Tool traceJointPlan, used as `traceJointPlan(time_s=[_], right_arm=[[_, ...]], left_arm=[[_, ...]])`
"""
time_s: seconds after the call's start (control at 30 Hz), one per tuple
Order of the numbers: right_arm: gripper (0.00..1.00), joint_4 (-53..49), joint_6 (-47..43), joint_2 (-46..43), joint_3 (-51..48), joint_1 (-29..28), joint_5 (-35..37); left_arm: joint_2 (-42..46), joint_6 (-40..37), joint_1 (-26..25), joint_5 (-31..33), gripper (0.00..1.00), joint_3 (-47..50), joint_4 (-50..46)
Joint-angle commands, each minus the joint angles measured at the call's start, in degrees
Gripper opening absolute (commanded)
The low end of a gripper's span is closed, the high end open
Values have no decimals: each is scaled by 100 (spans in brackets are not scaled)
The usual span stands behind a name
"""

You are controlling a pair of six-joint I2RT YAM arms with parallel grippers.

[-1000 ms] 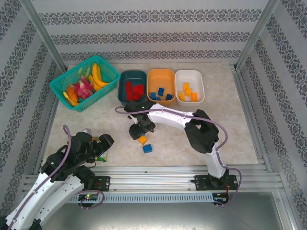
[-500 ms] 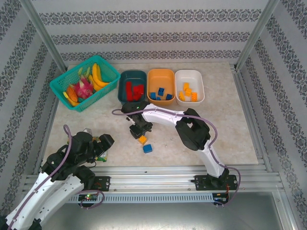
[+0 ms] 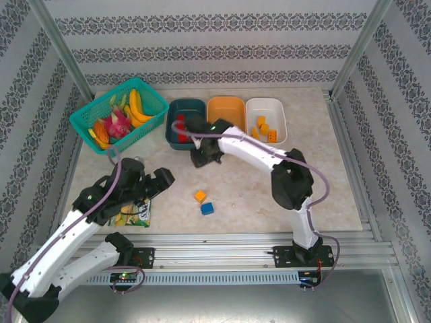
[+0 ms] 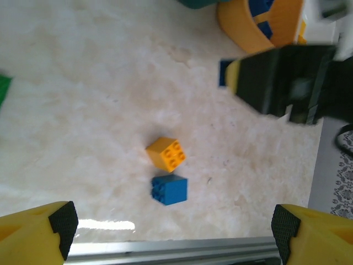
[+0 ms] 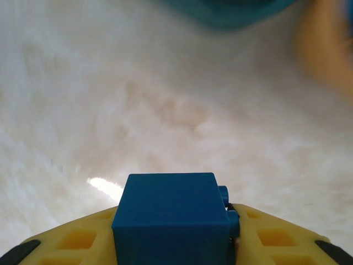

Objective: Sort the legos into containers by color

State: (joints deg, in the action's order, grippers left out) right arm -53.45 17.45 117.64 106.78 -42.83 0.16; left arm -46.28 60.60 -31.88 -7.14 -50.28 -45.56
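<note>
The right pincer [image 3: 202, 159] is clenched on the held blue brick [image 5: 171, 221], which is near-cubic with no clear long axis, its studs facing sideways toward the right-hand finger in the wrist view. The teal bin [image 5: 231, 12] lies just ahead. The left pincer [image 4: 174, 223] gapes wide, released; ahead between its fingers lie an orange-yellow brick [image 4: 165, 153], studs up, and a loose blue brick [image 4: 169, 189].

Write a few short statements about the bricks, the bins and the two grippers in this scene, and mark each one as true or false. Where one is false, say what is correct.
1. The right gripper grips a blue brick. True.
2. The left gripper is shut. False: its jaws stand wide open with nothing between them.
3. An orange-yellow brick and a second blue brick lie loose on the table. True.
4. The white bin holds red bricks. False: it holds orange-yellow bricks; the red bricks are in the teal bin.
</note>
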Motion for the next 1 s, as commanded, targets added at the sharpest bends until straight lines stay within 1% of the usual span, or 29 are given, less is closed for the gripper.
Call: traceJointPlan(time_s=[0.0,0.1,0.2,0.37,0.5,0.7,0.77,0.97], right_arm=[[35,58,240,-49,531,580,-97],[34,84,370,351,1075,1061,-419],[34,122,475,851,1683,1439,-658],[34,27,612,1885,2864,1852,-973],[35,-140,704,2661,3753,2094,-1108],[37,-92,717,3331,4263,2260,-1382],[38,-135,688,3445,4376,2267,-1459],[38,-225,689,3447,4229,2218,-1674]], left_arm=[[-662,-488,-55,-129,94,-405,938],[-1464,-618,-33,-255,94,-808,1372],[-2169,-675,96,-457,95,-1197,1773],[-3129,-710,489,-868,95,-1675,2407],[-3864,-951,673,-1063,94,-2289,2431],[-4663,-1112,806,-1193,94,-2951,2394],[-4788,-1120,806,-1189,94,-3047,2394],[-4882,-1094,806,-1178,94,-3056,2402]])
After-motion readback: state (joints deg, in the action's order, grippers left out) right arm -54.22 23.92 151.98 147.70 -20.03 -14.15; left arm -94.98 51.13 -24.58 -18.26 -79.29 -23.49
